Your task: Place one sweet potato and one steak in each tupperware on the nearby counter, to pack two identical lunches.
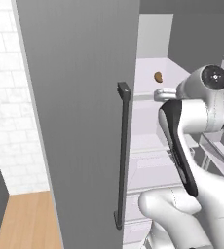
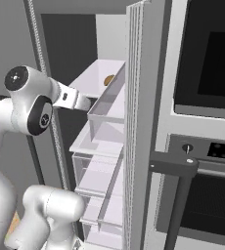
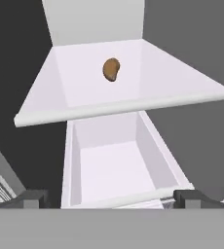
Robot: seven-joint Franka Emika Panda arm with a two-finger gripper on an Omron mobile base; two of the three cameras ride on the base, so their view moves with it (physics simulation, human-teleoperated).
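A brown sweet potato (image 3: 111,69) lies alone on a white shelf (image 3: 123,109) inside the open fridge, toward the back. It is also the small brown lump (image 1: 158,77) past the arm in the left base view, and it peeks over a door bin (image 2: 107,79) in the right base view. My gripper (image 3: 111,199) is open with nothing between its fingers, held in front of and below the shelf's front edge, well short of the sweet potato. The steak, the tupperware and the counter are out of view.
The grey fridge door (image 1: 80,121) with its dark handle (image 1: 122,155) stands open at my left. Below the shelf is a white open drawer (image 3: 114,165). Clear door bins (image 2: 107,105) hang on the right, beside a built-in oven (image 2: 207,58).
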